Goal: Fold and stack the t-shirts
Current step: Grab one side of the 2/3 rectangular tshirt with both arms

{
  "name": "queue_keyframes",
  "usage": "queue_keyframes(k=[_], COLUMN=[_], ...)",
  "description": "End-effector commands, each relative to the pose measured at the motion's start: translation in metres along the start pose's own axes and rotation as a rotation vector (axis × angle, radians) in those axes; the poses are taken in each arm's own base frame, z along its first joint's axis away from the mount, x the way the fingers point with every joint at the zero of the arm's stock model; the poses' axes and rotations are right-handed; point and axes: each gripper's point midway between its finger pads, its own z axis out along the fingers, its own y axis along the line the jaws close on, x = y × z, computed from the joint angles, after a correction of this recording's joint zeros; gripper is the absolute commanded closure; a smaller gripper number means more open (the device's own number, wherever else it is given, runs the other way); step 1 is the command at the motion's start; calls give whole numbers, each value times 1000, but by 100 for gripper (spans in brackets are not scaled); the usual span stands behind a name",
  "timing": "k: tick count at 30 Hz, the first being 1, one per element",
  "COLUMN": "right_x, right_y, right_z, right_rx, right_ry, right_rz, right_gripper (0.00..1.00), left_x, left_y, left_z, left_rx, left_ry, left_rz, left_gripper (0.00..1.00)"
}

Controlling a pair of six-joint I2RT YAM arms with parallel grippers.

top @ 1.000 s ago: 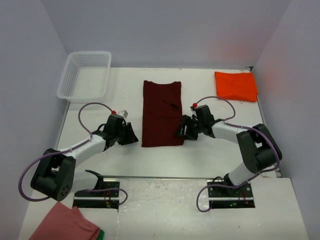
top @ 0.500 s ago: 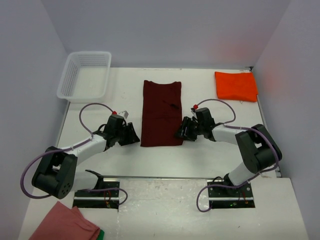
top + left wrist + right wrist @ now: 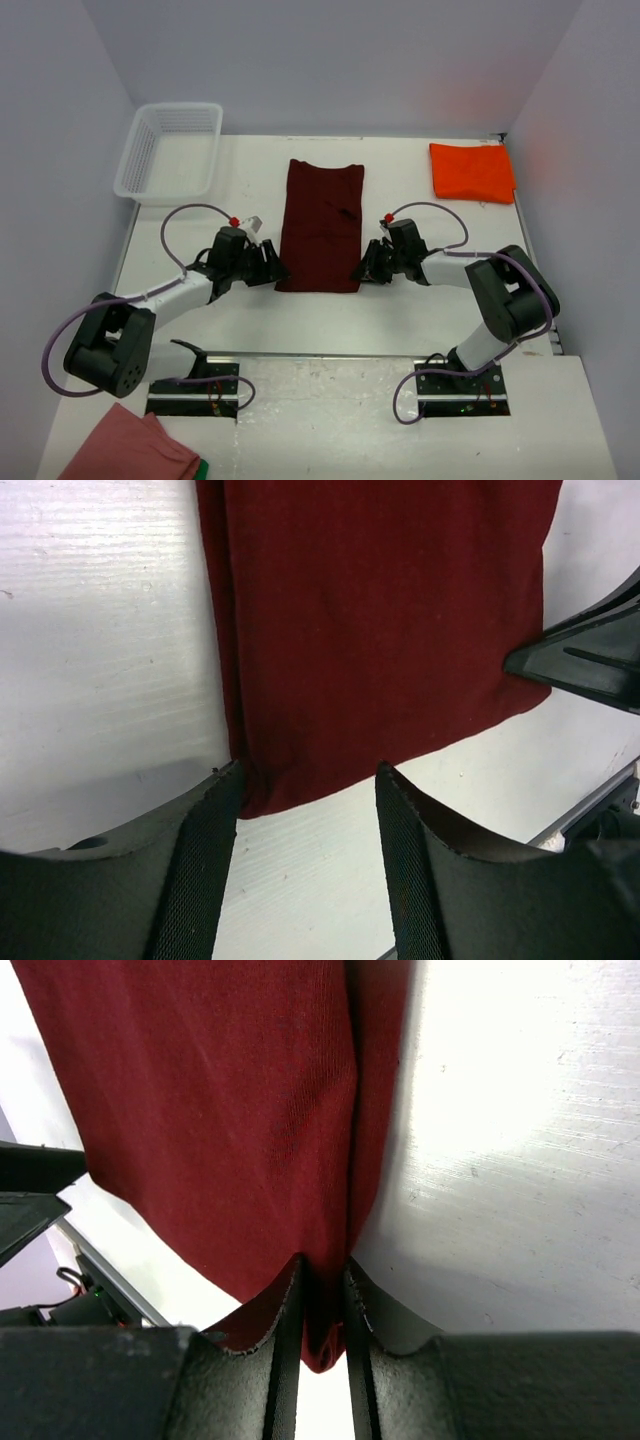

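Note:
The dark maroon t-shirt [image 3: 322, 225] lies as a long folded strip in the middle of the table. My left gripper [image 3: 272, 268] stands open at its near left corner; in the left wrist view the corner [image 3: 270, 795] sits just ahead of the left finger [image 3: 200, 870], with bare table between the fingers. My right gripper [image 3: 364, 270] is shut on the near right corner, and the maroon fabric [image 3: 325, 1335] is pinched between its pads. The bright orange-red t-shirt [image 3: 472, 171] lies folded at the back right, away from both arms.
A white plastic basket [image 3: 170, 150] stands at the back left. A salmon-pink cloth with a green edge [image 3: 130, 450] lies on the near shelf at the bottom left. Grey walls close in the left, back and right sides.
The left gripper slid right to the shirt's near left corner and opened wider. The right gripper closed on the near right corner, and the shirt's near edge shifted slightly.

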Motion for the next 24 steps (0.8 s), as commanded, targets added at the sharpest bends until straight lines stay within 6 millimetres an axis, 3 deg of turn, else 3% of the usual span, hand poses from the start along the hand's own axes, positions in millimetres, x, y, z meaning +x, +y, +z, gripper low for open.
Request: queue_keyframes(k=[1, 8, 10, 11, 12, 20, 23, 24], right_x=[23, 20, 19, 19, 20, 19, 19, 19], right_y=[-38, -34, -31, -30, -29, -29, -27, -26], right_z=[3, -4, -5, -5, -5, -9, -8, -8], right_rx=[140, 147, 133, 130, 128, 138, 135, 133], right_ry=[51, 36, 31, 33, 34, 26, 28, 29], right_rz=[30, 19, 18, 17, 18, 14, 11, 8], right_gripper=[78, 78, 88, 99, 100, 100, 100, 100], left_x=[0, 4, 2, 6, 7, 25, 33, 35], left_y=[1, 27, 28, 30, 30, 33, 29, 28], left_z=[7, 12, 12, 14, 16, 31, 34, 34], left_rx=[22, -118, -125, -127, -121, -91, -54, -46], left_ry=[-3, -1, -10, 2, 7, 74, 101, 107], left_rz=[3, -9, -7, -9, -10, -39, -48, -50], left_gripper=[43, 43, 43, 43, 43, 47, 56, 66])
